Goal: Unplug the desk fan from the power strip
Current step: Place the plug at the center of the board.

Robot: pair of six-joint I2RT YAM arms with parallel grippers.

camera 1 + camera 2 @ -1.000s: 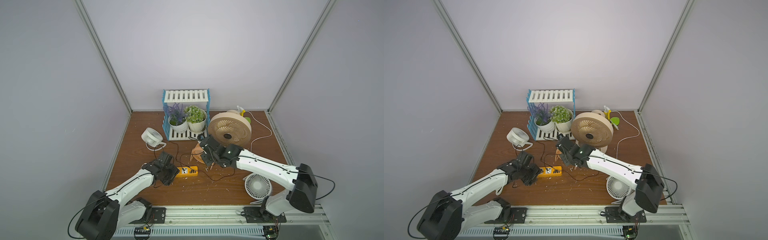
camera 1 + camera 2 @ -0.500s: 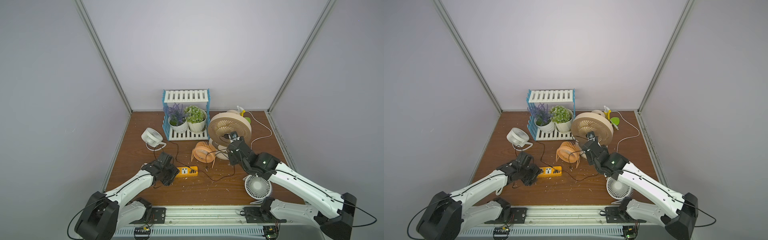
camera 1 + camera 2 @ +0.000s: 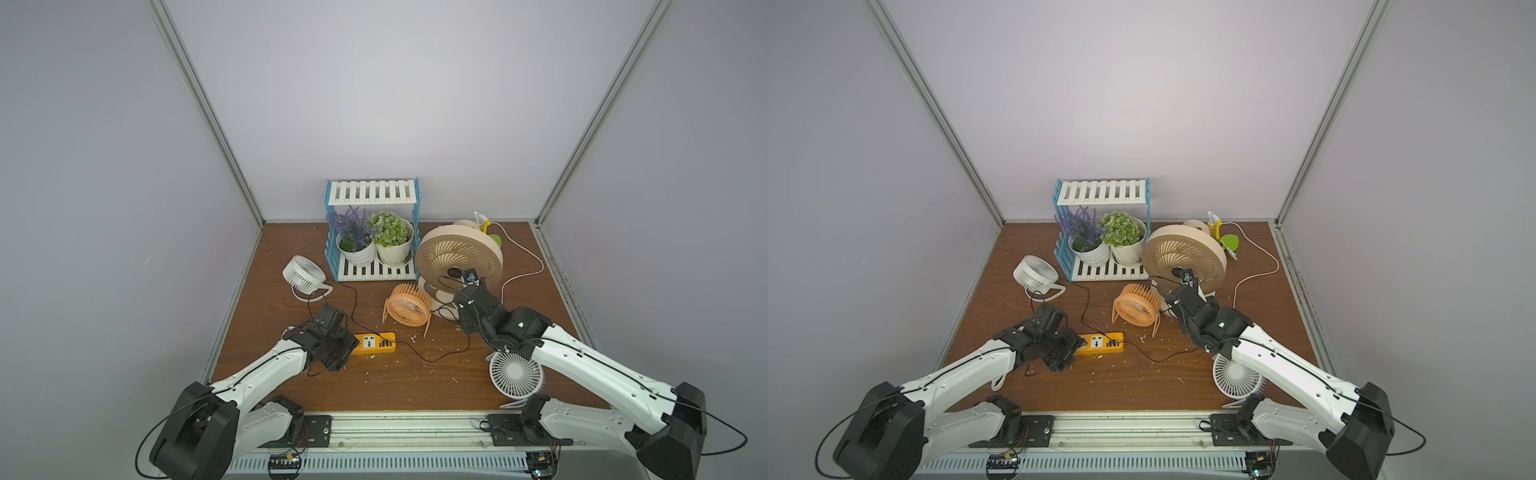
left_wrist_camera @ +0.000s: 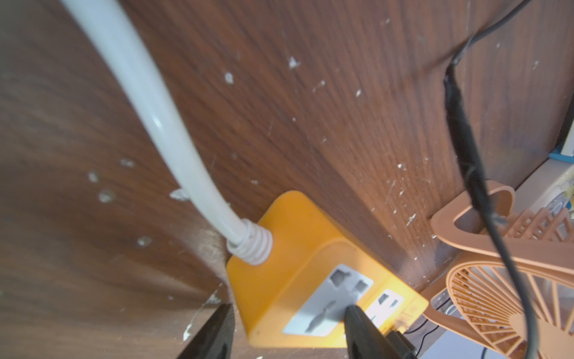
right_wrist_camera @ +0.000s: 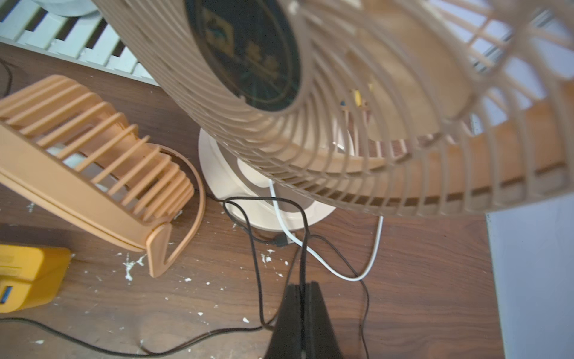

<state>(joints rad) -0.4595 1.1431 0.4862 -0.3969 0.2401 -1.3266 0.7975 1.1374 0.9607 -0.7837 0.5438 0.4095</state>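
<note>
Left wrist view showed the left gripper (image 4: 289,310) with its jaws about half apart over the cord end of the power strip (image 4: 298,230). One finger (image 4: 214,332) stood just off the end where the white cord (image 4: 161,124) enters, and the other (image 4: 362,329) lay over the white socket face (image 4: 326,298). Nothing was clamped between them, and whether that finger pressed down or only hovered could not be told. In both top views the strip lay flat on the table (image 3: 415,386), its long axis running side to side along the front rail and its port end pointing toward the robot's right. The left arm was plainly the nearer, right on top of the strip. The right gripper (image 5: 302,284) was well apart from it, to the right and farther back, raised before the hub of the beige fan (image 3: 459,257), with the orange fan (image 3: 407,309) roughly between the two. Its jaws were closed on a thin black cable (image 5: 307,239), which in the top views trailed slack across the table toward the strip's port end. Any further pull would likely have to run along the strip's length, away from the left arm's brace. Whether the plug had left its port was too small to tell. A second before, the right gripper had hung over the orange fan, hiding it, close to the strip. It had since swung off rightward, while the left gripper and the strip had not moved.
</note>
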